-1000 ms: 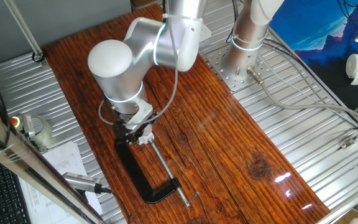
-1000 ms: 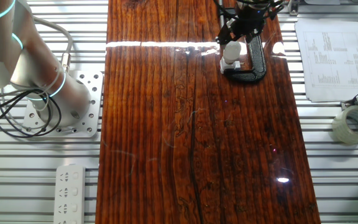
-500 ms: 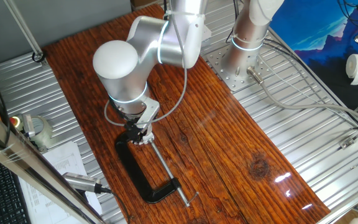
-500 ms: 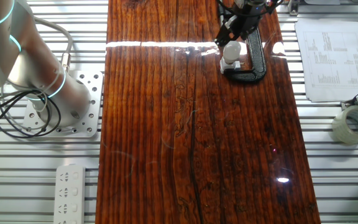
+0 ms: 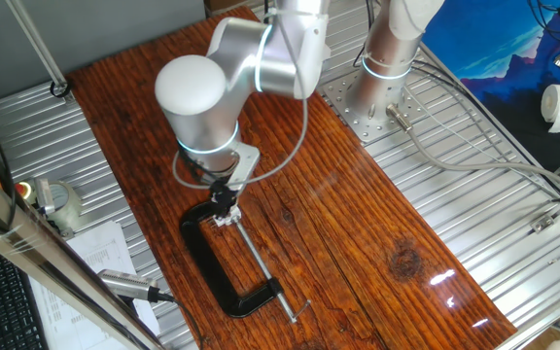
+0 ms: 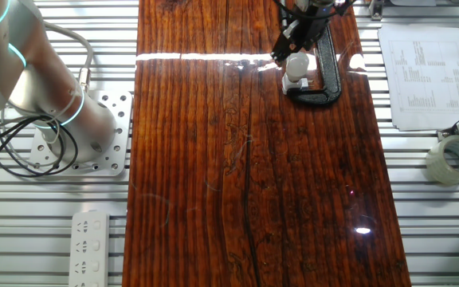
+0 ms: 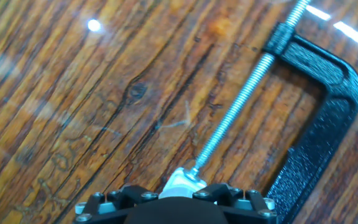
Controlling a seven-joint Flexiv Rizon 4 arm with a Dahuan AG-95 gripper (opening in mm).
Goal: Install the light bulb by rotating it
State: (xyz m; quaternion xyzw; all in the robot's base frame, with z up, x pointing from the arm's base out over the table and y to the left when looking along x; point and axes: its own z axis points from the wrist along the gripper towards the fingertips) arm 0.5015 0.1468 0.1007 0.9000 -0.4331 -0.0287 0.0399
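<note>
The light bulb (image 6: 296, 64), small and whitish, stands on the white socket block (image 6: 292, 82), which the black C-clamp (image 6: 329, 80) holds against the wooden board. My gripper (image 6: 293, 46) comes down onto the bulb's head with its black fingers open around it. From the opposite fixed view the gripper (image 5: 225, 206) hides the bulb; only the clamp (image 5: 207, 262) and its screw rod (image 5: 261, 258) show. In the hand view a whitish shape (image 7: 180, 182) sits between my fingertips at the end of the threaded rod (image 7: 247, 93).
The wooden board (image 6: 237, 175) lies on a metal slat table. To the right of the board lie a paper sheet (image 6: 421, 76) and a tape roll (image 6: 453, 159). The arm's base (image 6: 94, 135) and a power strip (image 6: 92, 239) lie on its left.
The wrist and the arm's big joint have turned and swung to the right around the gripper's axis. The fingertips have stayed over the bulb, and the clamp and socket have not moved.
</note>
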